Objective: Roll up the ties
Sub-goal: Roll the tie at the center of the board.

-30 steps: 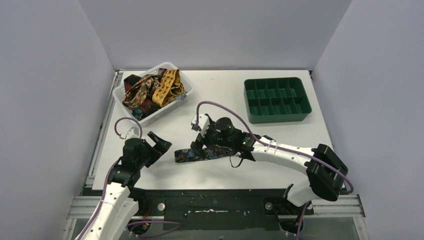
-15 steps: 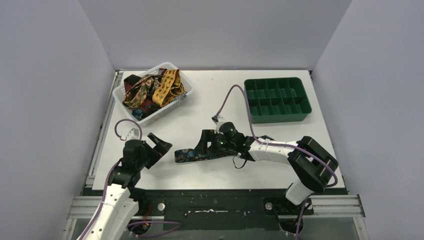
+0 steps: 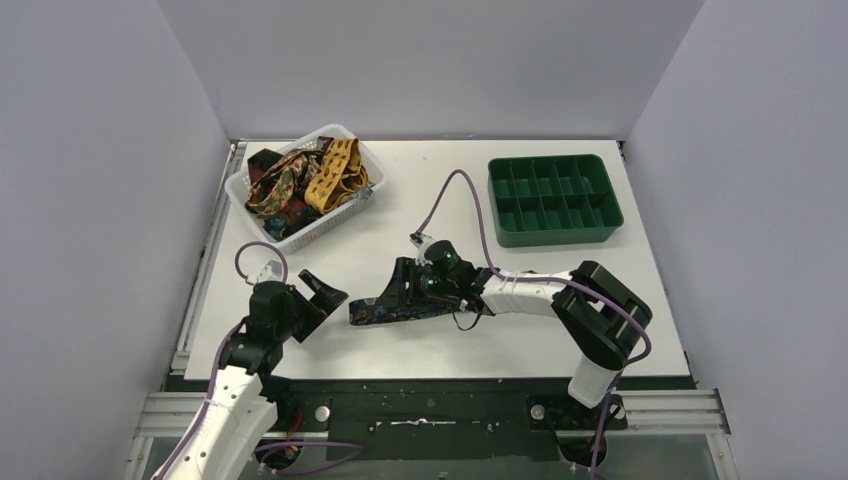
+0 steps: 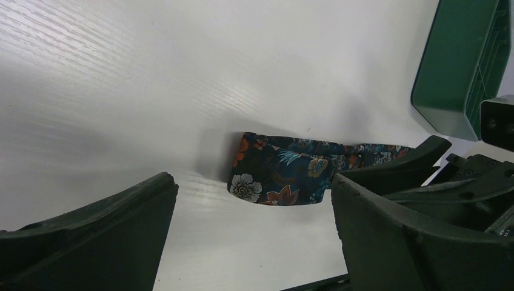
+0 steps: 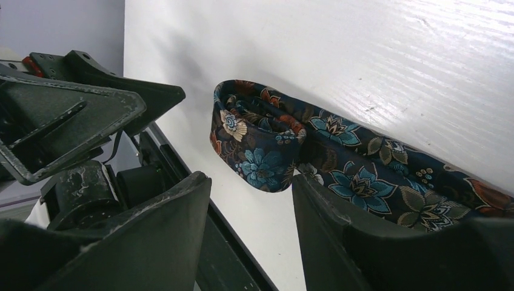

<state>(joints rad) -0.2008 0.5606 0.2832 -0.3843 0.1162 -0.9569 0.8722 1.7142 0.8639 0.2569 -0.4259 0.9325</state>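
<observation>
Floral tie (image 3: 372, 312): barely rolled, bench's (image 3: 560, 335) front edge.
Remaining: ties (image 3: 300, 185) in basket (image 3: 330, 225).
Your left claw (image 3: 322, 300): open.
Right claw (image 3: 392, 292): unclear.

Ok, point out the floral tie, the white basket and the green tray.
floral tie (image 3: 370, 313), top view, bare stretch near its left end.
white basket (image 3: 330, 222), top view, near side wall.
green tray (image 3: 555, 237), top view, near wall.

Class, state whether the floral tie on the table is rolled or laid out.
Laid out: the floral tie lies long, one end curled.
</observation>
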